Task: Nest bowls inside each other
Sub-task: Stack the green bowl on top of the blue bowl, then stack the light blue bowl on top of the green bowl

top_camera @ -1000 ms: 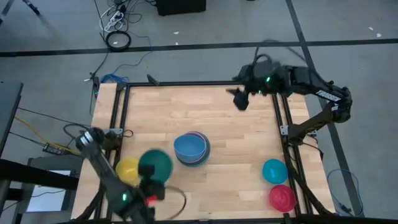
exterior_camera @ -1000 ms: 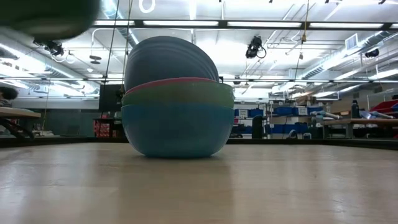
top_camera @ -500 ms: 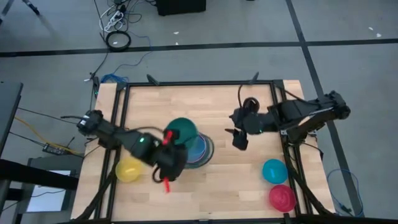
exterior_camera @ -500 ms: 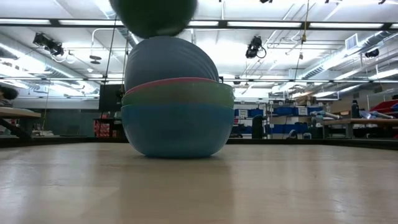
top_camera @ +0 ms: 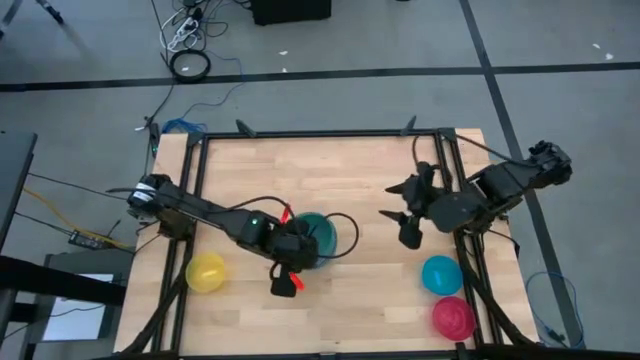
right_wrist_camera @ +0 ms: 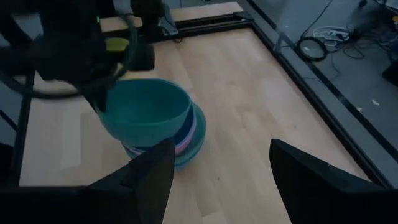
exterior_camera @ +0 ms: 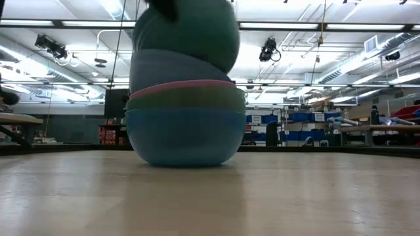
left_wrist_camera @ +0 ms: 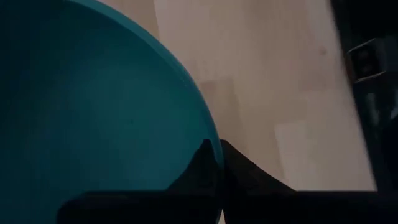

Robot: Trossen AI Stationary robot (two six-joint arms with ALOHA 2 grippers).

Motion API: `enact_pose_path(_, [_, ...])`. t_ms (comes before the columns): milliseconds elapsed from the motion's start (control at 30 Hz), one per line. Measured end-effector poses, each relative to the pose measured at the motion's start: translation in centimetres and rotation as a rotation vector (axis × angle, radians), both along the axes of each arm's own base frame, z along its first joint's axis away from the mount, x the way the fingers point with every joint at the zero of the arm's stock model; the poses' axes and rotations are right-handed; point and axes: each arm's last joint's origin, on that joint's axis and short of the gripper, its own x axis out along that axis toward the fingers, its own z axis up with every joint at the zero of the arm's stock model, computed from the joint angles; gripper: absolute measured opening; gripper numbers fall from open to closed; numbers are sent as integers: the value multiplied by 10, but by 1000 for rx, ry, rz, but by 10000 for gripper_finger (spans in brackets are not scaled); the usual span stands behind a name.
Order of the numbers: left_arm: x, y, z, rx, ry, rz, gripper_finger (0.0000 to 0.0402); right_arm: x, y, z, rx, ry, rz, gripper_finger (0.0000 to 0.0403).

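Teal plastic fills the left wrist view: the left gripper (top_camera: 297, 262) is clamped tight on the rim of the teal bowl (top_camera: 318, 237), one finger inside the wall and one outside. The bowl sits tilted over the stack of bowls (exterior_camera: 186, 124) at the middle of the desk (top_camera: 360, 180); in the low view it leans on the top of the pile, not yet seated level. The stack shows a light blue bowl at the bottom, with green, pink and darker blue rims above it.

The right gripper (top_camera: 405, 222) hovers near the desk's right side with its fingers spread wide and nothing between them, close to a smaller blue bowl (top_camera: 441, 275) and the red bowl (top_camera: 453, 318). The yellow bowl (top_camera: 205, 271) lies alone at the front left.

These bowls look light, thin-walled and smooth, so they would likely slide easily and tip if pushed off-centre. The rim is the sensible place to pinch, as the rounded outside offers no hold. A light stack may shift if the teal bowl is pressed in crooked.
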Motion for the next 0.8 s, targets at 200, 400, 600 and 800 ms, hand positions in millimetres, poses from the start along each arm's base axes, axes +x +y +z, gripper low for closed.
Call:
enact_pose_path(200, [-4, 5, -33, 61, 69, 42, 10, -12, 1, 5, 24, -22, 5, 249])
enact_pose_path(400, [-10, 10, -51, 76, 130, 110, 42, -14, 4, 4, 45, -1, 52, 249])
enact_pose_path(600, [-7, 5, -32, 84, 77, 146, 86, -18, 6, -7, 158, 141, 78, 256])
enact_pose_path(800, [-3, 5, -13, 82, 21, 171, 166, -19, 7, -24, 230, 305, -46, 261])
